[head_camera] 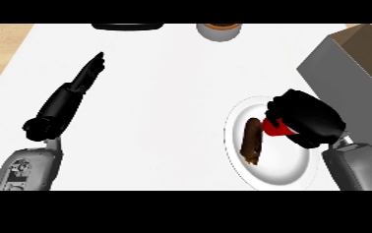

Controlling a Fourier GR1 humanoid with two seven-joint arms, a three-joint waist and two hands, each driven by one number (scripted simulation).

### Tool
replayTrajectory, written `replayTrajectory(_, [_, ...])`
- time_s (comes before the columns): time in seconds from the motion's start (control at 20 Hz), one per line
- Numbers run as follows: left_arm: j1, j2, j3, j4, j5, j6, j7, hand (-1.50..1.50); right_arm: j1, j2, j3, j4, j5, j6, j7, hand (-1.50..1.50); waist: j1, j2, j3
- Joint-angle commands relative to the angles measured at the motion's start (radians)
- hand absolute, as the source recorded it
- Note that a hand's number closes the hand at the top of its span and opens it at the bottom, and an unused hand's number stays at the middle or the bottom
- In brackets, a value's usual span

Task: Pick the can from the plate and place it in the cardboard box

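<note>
Grasp made: right hand (305,118) curled round can (274,127), not yet off plate (280,175); cardboard box (341,60) awaits; left hand (91,72) straight.

Brightness: bright and even; the white counter (167,109) is close to washed out.
Shadows: none clearly cast on the counter; the cardboard box (340,65) shows a darker grey wall.
Glare: none.
Contrast: black right hand (305,118) loses surface detail.
</note>
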Motion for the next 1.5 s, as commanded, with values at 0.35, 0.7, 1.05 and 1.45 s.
replayTrajectory(0.35, [-0.029, -0.017, -0.028, 0.015, -0.016, -0.005, 0.012, 0.00, -0.319, 0.404, -0.170, 0.288, 0.023, -0.049, 0.712, 1.50, 0.037, 0.009, 0.002])
replayTrajectory(0.7, [-0.017, -0.001, 0.023, 0.020, 0.007, -0.012, -0.015, 0.00, -0.547, 0.408, -0.173, 0.290, 0.059, -0.065, 0.847, 1.50, 0.006, -0.001, 0.001])
replayTrajectory(1.05, [-0.012, 0.001, 0.012, 0.019, -0.013, -0.010, 0.005, 0.00, -0.600, 0.386, -0.370, 0.162, 0.057, -0.141, 1.080, 1.50, -0.011, -0.002, 0.001])
replayTrajectory(1.45, [0.019, -0.028, -0.013, -0.012, -0.050, 0.017, -0.014, 0.00, -0.623, 0.197, -0.545, 0.222, -0.012, -0.208, 1.075, 1.50, -0.008, 0.000, 0.001])
